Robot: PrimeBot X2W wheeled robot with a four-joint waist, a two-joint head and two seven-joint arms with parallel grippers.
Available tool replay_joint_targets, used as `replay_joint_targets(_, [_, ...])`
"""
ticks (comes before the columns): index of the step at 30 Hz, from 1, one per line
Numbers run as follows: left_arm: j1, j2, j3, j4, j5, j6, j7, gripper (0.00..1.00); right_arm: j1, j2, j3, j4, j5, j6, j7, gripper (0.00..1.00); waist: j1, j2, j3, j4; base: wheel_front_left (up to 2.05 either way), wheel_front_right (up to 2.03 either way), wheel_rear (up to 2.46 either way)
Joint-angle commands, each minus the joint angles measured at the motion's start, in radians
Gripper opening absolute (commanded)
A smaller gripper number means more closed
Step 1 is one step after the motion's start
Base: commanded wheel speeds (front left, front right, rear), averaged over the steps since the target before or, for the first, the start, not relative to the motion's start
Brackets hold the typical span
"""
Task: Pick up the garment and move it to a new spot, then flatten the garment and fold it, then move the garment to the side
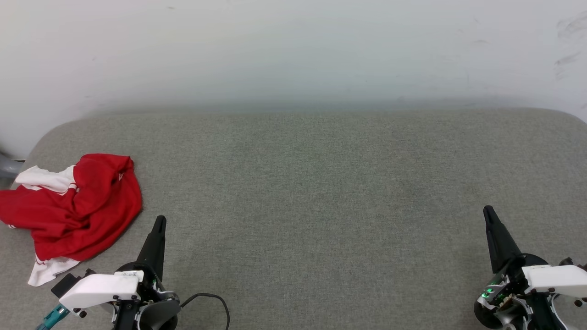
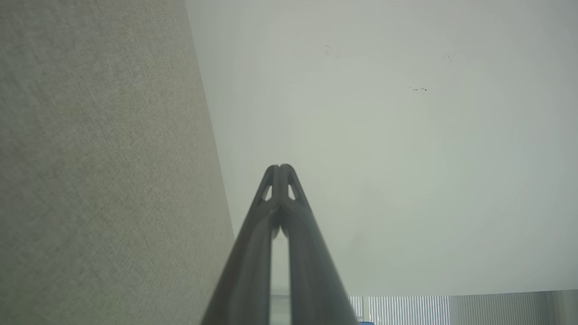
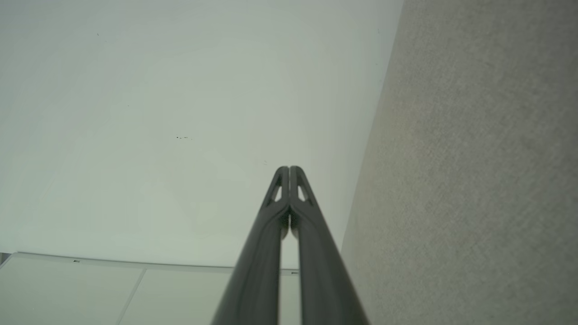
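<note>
I am looking down at the grey fabric-covered counter (image 1: 321, 183), and the garment (image 1: 87, 206) is lying crumpled in a heap at its left edge. Red cloth is bunching on top, and white sleeve pieces are poking out at the upper left and the lower left of the pile. My left claw (image 1: 159, 222) is sitting near the garment's lower right side, apart from it and not touching the cloth. Its two dark fingers are pressing together and pointing up the head view, gripping nothing. The left wrist view is showing the same claw (image 2: 280, 168), tips meeting, against the pale wall (image 1: 293, 50), with the counter's weave running down that view's left side. My right claw (image 1: 488, 211) is resting at the lower right of the counter, well apart from the garment. It is likewise pinching closed on nothing, and the right wrist view (image 3: 289, 169) is confirming the tips in contact. A black cable (image 1: 215, 300) is looping on the counter just beside the left wrist.
</note>
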Motion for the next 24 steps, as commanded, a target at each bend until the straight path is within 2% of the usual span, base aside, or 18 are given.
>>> replay_joint_targets(1, [-0.006,-0.001,0.003,-0.001,-0.002,-0.002,0.002,0.0,-0.012,0.003,0.001,0.001,-0.004,0.0,0.001,0.0,0.0,0.0,0.0,0.0,0.0,0.0,0.0])
replay_joint_targets(14, [-0.006,-0.001,0.003,-0.001,-0.002,-0.002,0.002,0.0,-0.012,0.003,0.001,0.001,-0.004,0.0,0.001,0.0,0.0,0.0,0.0,0.0,0.0,0.0,0.0])
replay_joint_targets(15, [0.001,0.0,-0.001,0.003,0.0,0.0,0.0,1.0,0.002,0.0,0.0,0.003,0.0,0.0,0.0,1.0,0.0,0.0,0.0,0.0,0.0,0.0,0.0])
replay_joint_targets(24, [0.03,-0.002,-0.009,0.015,0.03,0.0,-0.031,1.0,0.037,0.001,-0.003,0.023,-0.039,0.0,-0.03,1.0,0.0,0.0,0.0,0.0,0.0,0.0,0.0])
